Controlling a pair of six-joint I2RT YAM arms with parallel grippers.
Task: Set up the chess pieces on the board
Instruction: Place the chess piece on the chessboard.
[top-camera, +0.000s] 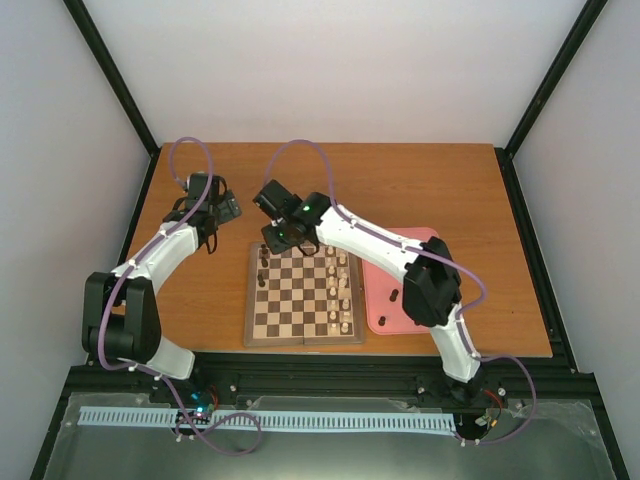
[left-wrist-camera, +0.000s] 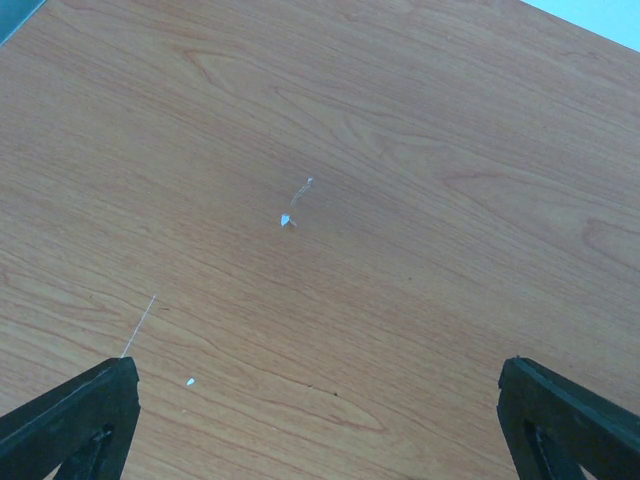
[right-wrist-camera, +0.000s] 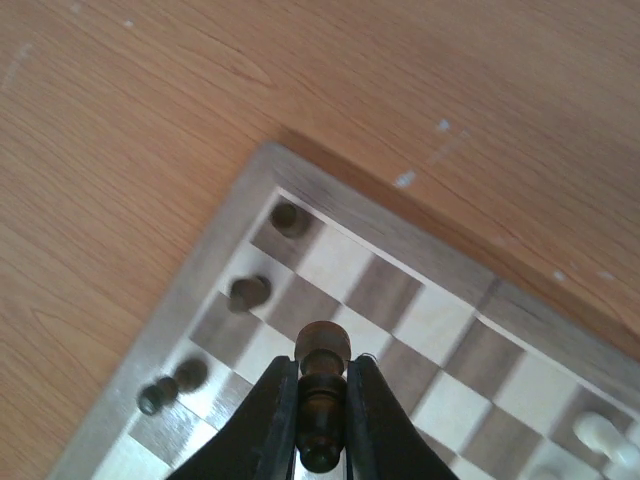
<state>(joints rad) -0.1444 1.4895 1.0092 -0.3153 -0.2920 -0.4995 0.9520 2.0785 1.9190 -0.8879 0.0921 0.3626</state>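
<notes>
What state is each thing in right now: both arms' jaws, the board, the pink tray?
Left arm: jaws open, empty.
Right arm: jaws shut on a dark piece.
Board: partly set, few dark pieces placed.
Pink tray: a few dark pieces still in it.

White moulded link shells are being carried between black joint housings on the left arm (top-camera: 150, 262) and the right arm (top-camera: 385, 245). A purple cable (top-camera: 183, 150) is being run along each arm and down to its base. A green indicator light (top-camera: 308, 210) is being displayed near the right wrist. The left gripper (left-wrist-camera: 320, 400) and the right gripper (right-wrist-camera: 322, 400) are being presented in matte black, and their fingers (left-wrist-camera: 70, 420) are being tapered to wedge-shaped tips
</notes>
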